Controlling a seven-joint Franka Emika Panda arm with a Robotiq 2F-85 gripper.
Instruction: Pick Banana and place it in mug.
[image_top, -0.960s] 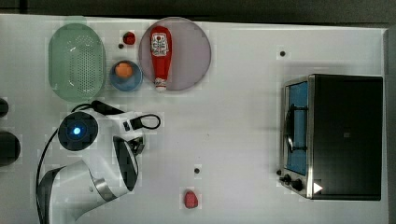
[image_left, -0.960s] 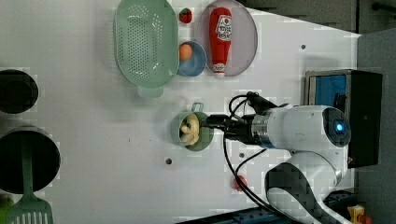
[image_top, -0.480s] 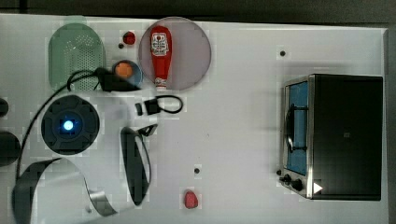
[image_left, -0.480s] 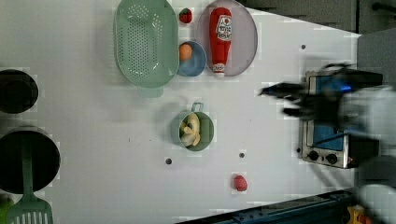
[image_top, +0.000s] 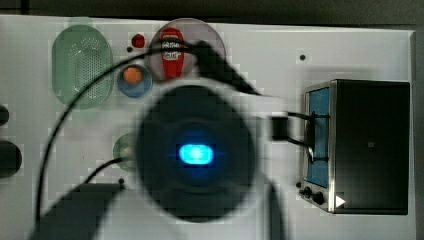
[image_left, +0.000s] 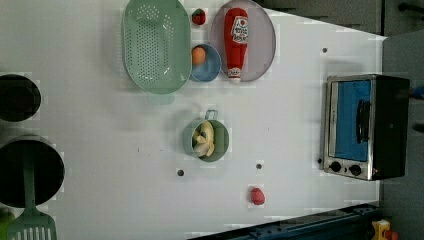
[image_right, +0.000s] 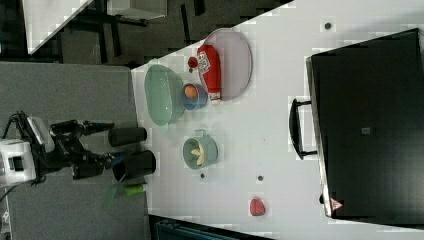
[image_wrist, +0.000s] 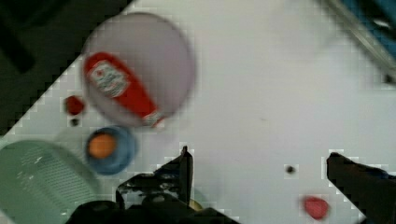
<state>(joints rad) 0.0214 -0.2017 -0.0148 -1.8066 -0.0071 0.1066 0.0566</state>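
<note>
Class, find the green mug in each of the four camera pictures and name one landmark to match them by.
Top view: mug, left of centre, partly under the arm.
Left view: centre, banana inside.
Right view: centre.
Wrist view: hidden behind the hand.
Shared landmark: ketchup bottle on its plate.

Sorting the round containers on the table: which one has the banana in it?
The green mug with the short handle holds the banana. The blue bowl holds an orange ball; the colander is empty.
</note>
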